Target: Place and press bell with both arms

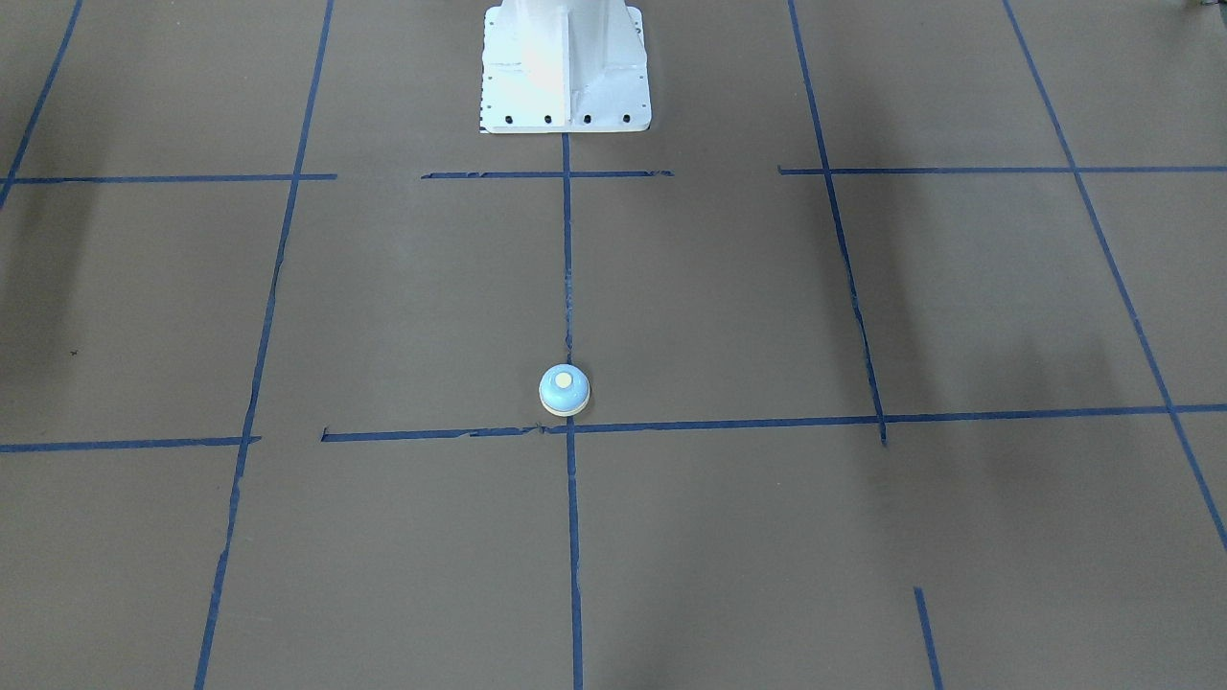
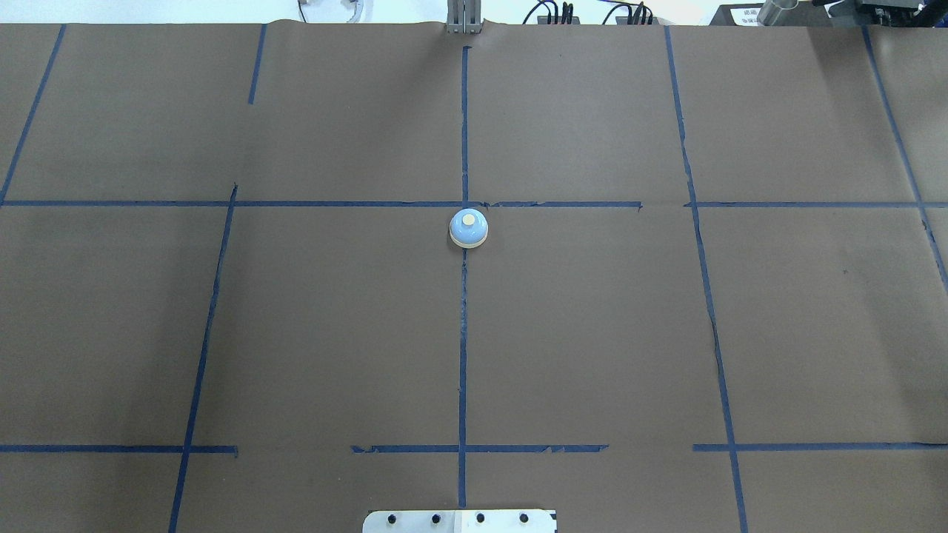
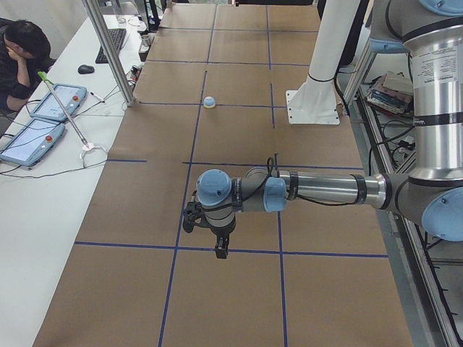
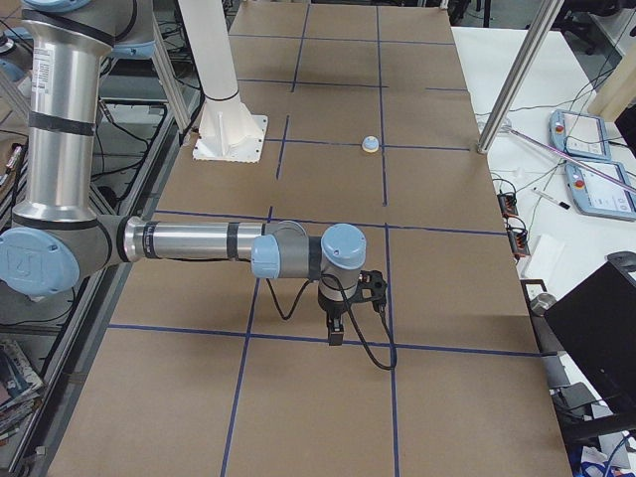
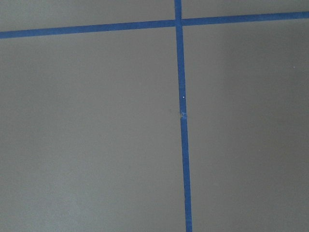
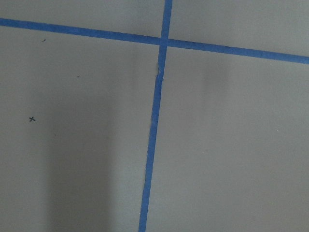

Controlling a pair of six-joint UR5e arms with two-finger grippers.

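Observation:
The bell (image 1: 565,389) is a small light-blue dome on a cream base with a cream button. It stands alone on the brown table cover, just beside a crossing of blue tape lines (image 2: 468,228). It also shows far off in the side views (image 3: 209,101) (image 4: 370,144). My left gripper (image 3: 219,251) hangs fingers down over the table's left end, far from the bell. My right gripper (image 4: 335,336) hangs the same way over the right end. Neither shows in the overhead, front or wrist views, so I cannot tell whether they are open or shut. The wrist views show only cover and tape.
The white bolted pedestal (image 1: 566,67) stands at the robot's side of the table, behind the bell. An operator (image 3: 18,50) sits by a side bench with teach pendants (image 3: 43,119). A metal post (image 3: 108,50) stands at the table's far edge.

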